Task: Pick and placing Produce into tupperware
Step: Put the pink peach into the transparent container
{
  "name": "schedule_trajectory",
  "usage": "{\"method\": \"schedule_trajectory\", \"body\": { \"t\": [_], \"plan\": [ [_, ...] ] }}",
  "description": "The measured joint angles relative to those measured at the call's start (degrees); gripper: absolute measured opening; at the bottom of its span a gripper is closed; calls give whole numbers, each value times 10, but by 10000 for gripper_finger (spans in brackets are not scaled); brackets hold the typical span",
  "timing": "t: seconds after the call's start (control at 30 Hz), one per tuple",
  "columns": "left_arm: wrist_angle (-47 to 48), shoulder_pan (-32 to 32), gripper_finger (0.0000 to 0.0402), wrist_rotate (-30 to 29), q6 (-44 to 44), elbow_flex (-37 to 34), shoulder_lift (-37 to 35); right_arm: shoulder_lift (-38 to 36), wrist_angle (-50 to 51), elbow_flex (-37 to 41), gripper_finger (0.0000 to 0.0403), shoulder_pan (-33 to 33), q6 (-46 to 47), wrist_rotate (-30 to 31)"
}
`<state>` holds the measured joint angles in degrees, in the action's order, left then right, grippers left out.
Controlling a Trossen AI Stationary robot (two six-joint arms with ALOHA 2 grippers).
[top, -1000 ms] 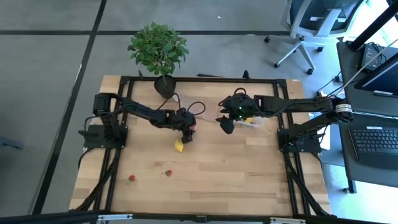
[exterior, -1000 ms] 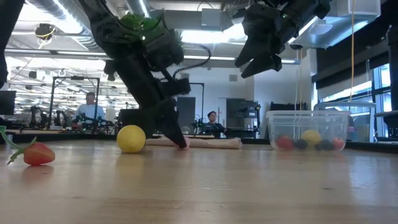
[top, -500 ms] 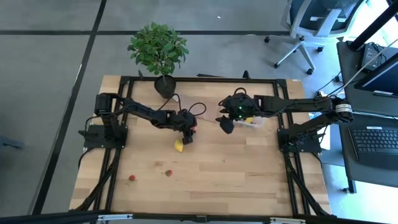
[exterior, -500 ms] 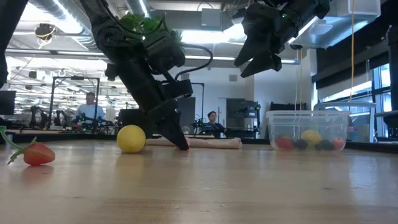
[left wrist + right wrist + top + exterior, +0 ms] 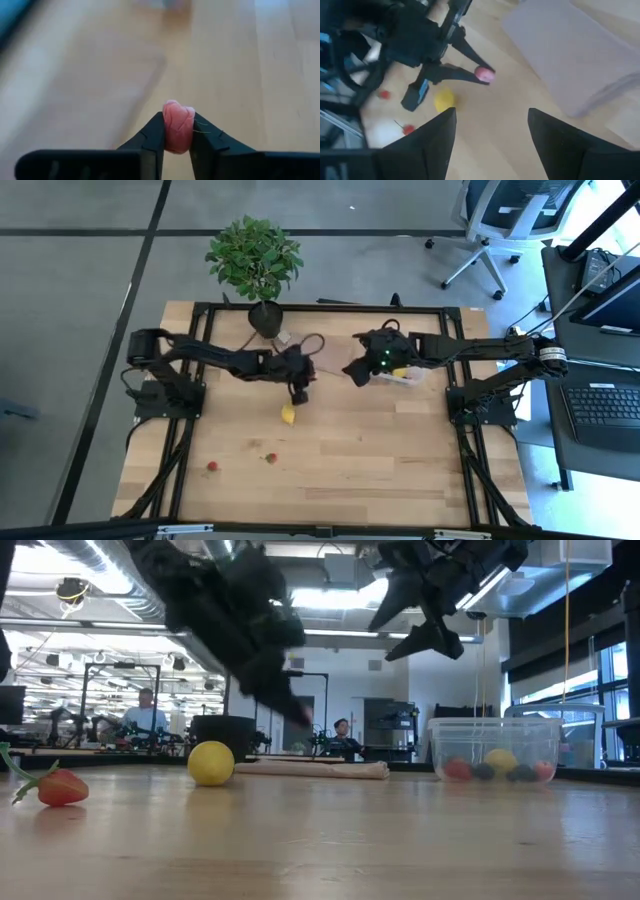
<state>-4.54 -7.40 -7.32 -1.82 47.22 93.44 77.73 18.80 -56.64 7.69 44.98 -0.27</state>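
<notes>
- High view: left gripper point(image 5: 298, 385) now lifted off the wood vs. a sec ago; lemon point(image 5: 288, 414) left on table.
- Low view: tupperware point(image 5: 495, 748) holds several pcs. Right gripper point(image 5: 425, 615) hangs above, jaws apart.
- Left wrist view: fingers clamped on pink berry point(image 5: 177, 125). Pick done; transfer to tub looks next.

Dark jointed arms, tapered black fingers point(image 5: 150, 142)
</notes>
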Motion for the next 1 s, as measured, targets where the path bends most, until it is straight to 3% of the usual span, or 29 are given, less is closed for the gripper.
{"method": "schedule_trajectory", "body": {
  "t": [0.17,0.33,1.0],
  "plan": [
    [-38,0,79,-43,-49,1,-79,0,-59,0,249,0,47,0],
    [-100,0,71,-52,-105,1,-117,0,-114,0,249,2,57,5],
    [-211,6,66,-48,-140,1,-118,14,-217,-1,249,27,55,6]
  ]
}}
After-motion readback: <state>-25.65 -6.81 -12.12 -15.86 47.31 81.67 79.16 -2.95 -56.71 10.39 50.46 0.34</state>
